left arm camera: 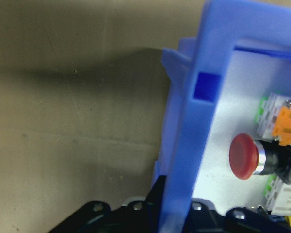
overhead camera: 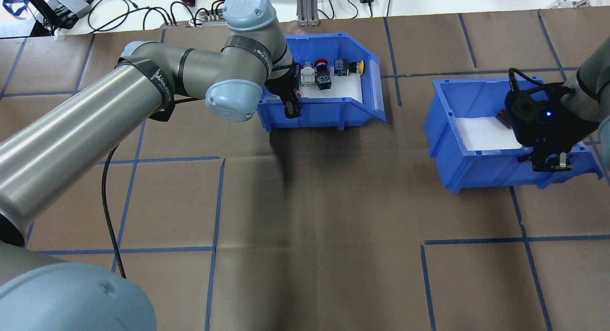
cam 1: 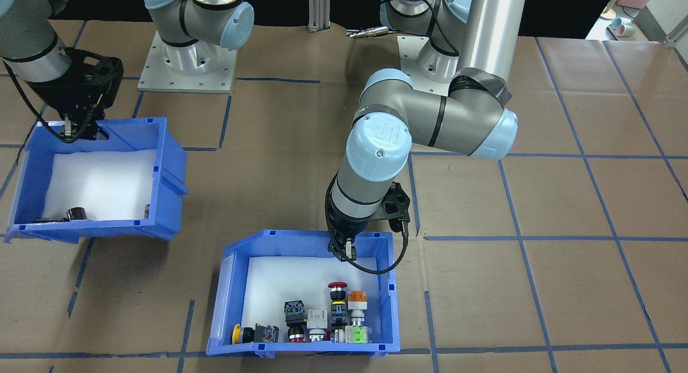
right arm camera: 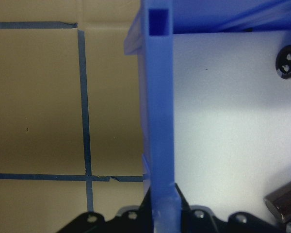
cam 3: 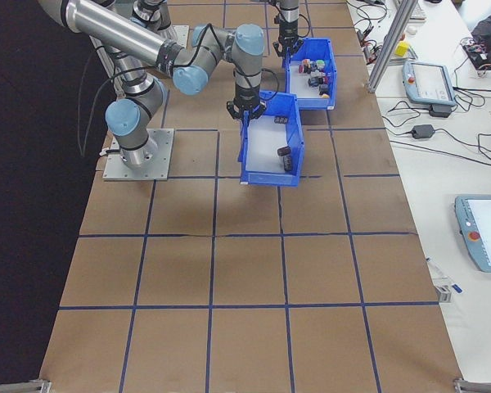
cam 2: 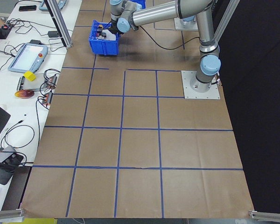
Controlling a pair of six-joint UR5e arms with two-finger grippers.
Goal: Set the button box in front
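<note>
The left gripper (cam 1: 348,250) was clamped over the rear wall of the blue plastic button box with its white foam floor (cam 1: 376,244), one finger inside, one outside. Beyond it, against the box's far wall, lay the red mushroom push-button (cam 1: 337,287) and the other assorted switches. The right gripper (cam 1: 72,130) pinched a wall of the other blue plastic bin (cam 1: 169,163), where dark cylinders (cam 1: 76,213) lay opposite the fingers.

front faces robot | overhead behind | 2 side views far | wrists close on bin walls
</note>
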